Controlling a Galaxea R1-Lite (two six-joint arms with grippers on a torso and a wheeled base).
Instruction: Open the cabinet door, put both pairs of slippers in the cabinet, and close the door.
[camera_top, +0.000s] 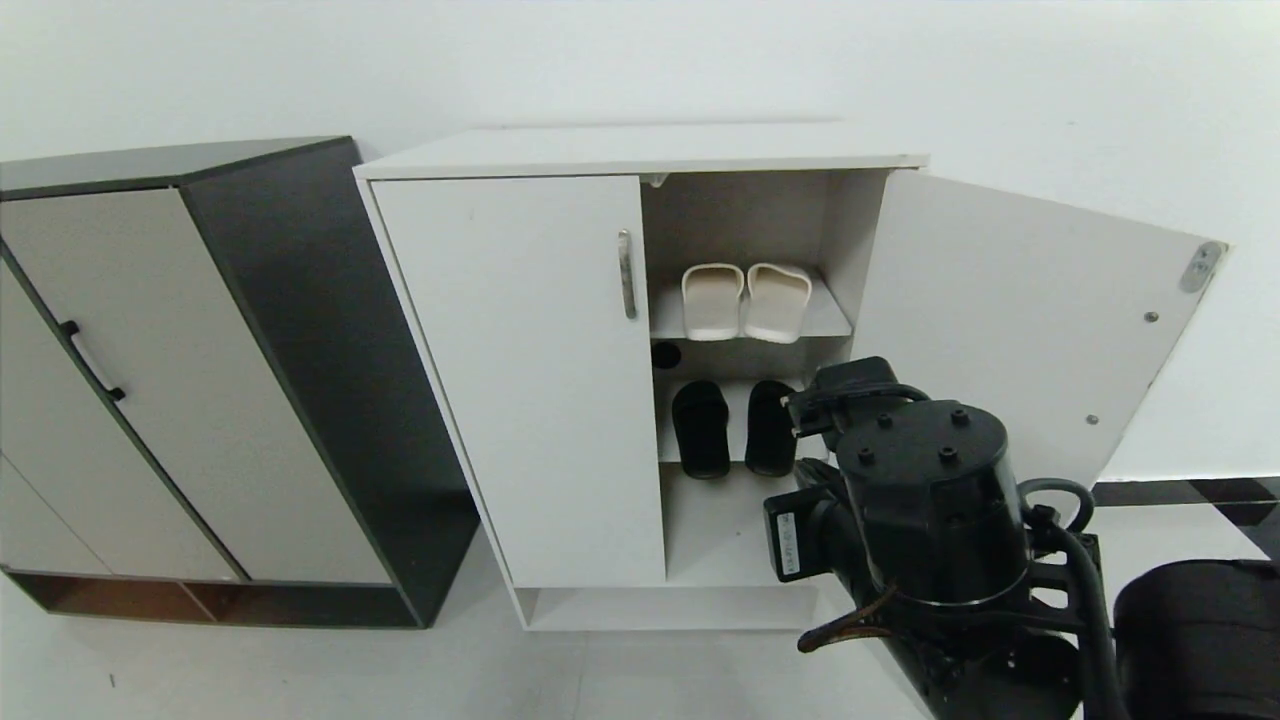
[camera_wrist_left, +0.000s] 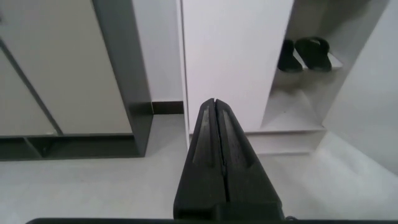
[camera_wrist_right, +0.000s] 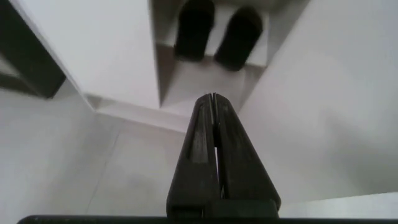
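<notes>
You've got the white cabinet (camera_top: 640, 150) with its right door (camera_top: 1020, 320) swung wide. The white slippers (camera_top: 712, 300) sit side by side on the upper shelf, and the black slippers (camera_top: 700, 430) are on the shelf below. Your right gripper (camera_wrist_right: 213, 98) hangs before the open bay, fingers pressed together, pointing toward the black pair. Your left gripper (camera_wrist_left: 214, 102), fingers likewise pressed together, faces the closed left door (camera_top: 520, 370).

A dark-sided cabinet (camera_top: 150, 400) with pale doors stands against the white wall (camera_top: 1000, 70).
</notes>
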